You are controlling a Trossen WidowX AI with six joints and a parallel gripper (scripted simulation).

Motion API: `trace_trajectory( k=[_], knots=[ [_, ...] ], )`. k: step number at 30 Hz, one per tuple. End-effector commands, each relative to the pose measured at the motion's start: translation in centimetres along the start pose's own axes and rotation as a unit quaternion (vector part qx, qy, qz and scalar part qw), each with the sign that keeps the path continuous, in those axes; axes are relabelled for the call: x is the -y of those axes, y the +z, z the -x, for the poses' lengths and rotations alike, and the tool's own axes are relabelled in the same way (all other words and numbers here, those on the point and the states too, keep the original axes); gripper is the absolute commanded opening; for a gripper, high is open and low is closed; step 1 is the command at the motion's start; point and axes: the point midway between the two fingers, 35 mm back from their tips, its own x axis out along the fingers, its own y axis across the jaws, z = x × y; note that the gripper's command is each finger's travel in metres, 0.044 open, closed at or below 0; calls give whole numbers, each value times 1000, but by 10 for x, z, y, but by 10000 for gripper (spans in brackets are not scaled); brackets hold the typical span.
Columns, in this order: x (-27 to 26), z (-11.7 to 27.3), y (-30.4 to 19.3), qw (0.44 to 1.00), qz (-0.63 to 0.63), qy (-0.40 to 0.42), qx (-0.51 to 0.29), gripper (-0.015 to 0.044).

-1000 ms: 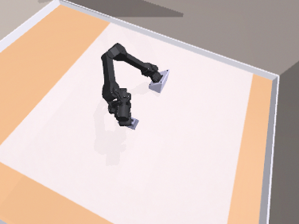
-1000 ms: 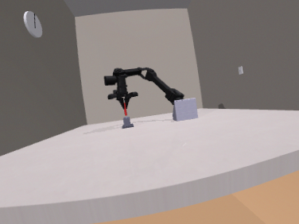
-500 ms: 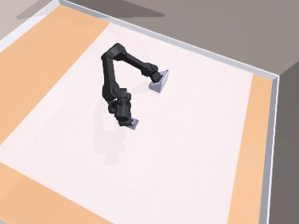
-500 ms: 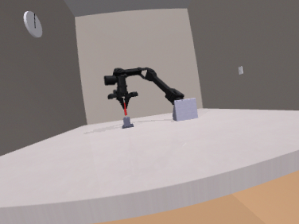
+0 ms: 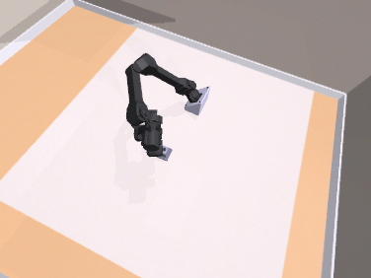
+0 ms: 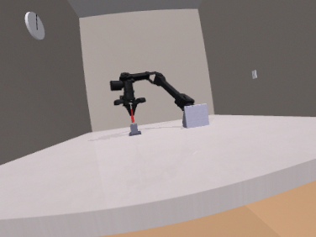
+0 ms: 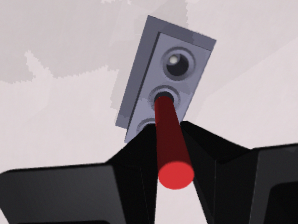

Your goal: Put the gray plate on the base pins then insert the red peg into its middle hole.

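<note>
Arm bent over, gripper (image 7: 170, 150) pointing down, clamping red peg (image 7: 170, 142); peg tip at gray plate (image 7: 167, 75) middle hole.

Arm (image 5: 140, 99): I see it bent over the white table (image 5: 222, 187).
Gripper (image 5: 157, 148): pointing down, directly above the gray plate (image 5: 167, 153).
Peg: held in the gripper.
</note>
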Motion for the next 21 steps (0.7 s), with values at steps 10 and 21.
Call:
trace_trajectory(
  k=[10,21],
  knots=[
    [1,-14,0,1000,3,-2,3,0],
    [1,-12,0,1000,1,0,1,0]
  ],
)
